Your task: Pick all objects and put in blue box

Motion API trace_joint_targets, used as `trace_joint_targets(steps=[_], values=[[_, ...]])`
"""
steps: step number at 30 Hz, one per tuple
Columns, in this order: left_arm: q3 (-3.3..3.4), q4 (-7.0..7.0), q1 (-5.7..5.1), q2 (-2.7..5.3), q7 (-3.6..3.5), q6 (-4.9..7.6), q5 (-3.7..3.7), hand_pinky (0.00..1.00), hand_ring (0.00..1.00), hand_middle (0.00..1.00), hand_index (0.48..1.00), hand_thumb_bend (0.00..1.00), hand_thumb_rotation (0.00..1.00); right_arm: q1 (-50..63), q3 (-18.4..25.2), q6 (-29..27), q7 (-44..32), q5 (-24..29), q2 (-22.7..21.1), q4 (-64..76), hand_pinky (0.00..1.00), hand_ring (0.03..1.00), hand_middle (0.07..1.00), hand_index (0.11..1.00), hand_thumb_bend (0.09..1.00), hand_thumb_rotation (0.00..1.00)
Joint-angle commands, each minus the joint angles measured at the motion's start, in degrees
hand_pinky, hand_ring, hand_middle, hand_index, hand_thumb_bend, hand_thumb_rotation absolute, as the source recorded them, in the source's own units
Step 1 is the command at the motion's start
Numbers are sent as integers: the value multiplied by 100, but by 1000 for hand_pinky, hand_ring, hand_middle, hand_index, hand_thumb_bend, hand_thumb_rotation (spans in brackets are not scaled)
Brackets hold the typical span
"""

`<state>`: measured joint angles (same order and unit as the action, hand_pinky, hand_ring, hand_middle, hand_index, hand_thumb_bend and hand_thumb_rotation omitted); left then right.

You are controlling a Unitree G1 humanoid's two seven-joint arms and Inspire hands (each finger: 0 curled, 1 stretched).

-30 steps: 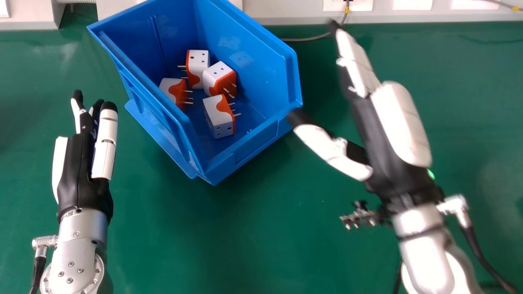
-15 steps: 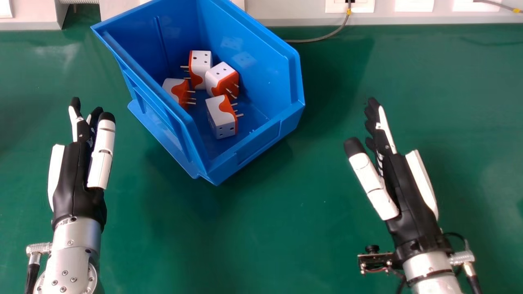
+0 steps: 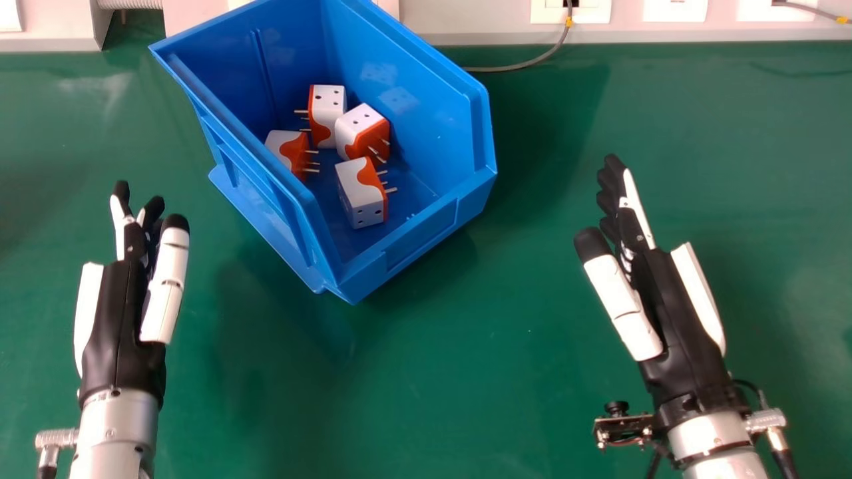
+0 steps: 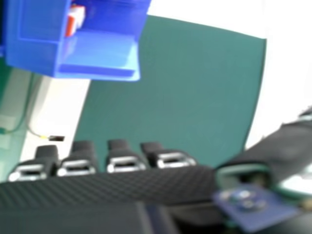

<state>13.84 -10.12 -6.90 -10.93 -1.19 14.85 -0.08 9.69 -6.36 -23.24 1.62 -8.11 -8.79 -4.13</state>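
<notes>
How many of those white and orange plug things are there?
4, all inside the blue box: one at the back, one toward the right wall, one by the left wall, one nearest the front.

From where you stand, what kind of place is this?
Probably a workbench in a lab or test room: a green work surface, a blue box of plug adapters, and sockets along the wall behind.

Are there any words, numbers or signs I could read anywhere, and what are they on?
None that can be read.
Blue plastic box: no writing seen.
Four white-and-orange plug blocks: holes and pins, no letters seen.
Silver left forearm: tiny dark marks near the wrist, too small to read.
</notes>
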Motion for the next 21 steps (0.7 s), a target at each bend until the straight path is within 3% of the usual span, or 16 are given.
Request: trace_joint_targets(steps=[1,6,9,12,15,21], values=[[21,67,-40,-32,-6,265,-27,988,990,990,992,305,926,-90,79,-230,100,-122,21,-39,1000,1000,1000,1000,482,1000],[20,-148,-137,3,103,659,55,995,996,996,997,331,940,-188,82,-492,186,-314,11,-229,1000,1000,1000,1000,473,1000],[-5,-231,-258,-21,152,858,154,999,999,999,999,345,945,-239,116,-521,126,-268,-20,-256,1000,1000,1000,1000,455,1000],[-5,-75,-483,-46,174,924,248,1000,1000,1000,1000,379,946,-271,182,-578,64,-183,-76,-355,1000,1000,1000,1000,427,1000],[27,32,-683,-58,131,960,232,1000,1000,1000,1000,417,946,-275,241,-608,10,-135,-82,-395,1000,1000,1000,1000,399,1000],[11,144,-892,-45,183,1073,307,990,1000,1000,1000,444,946,-317,302,-621,-113,-1,-64,-544,1000,1000,1000,1000,351,1000]])
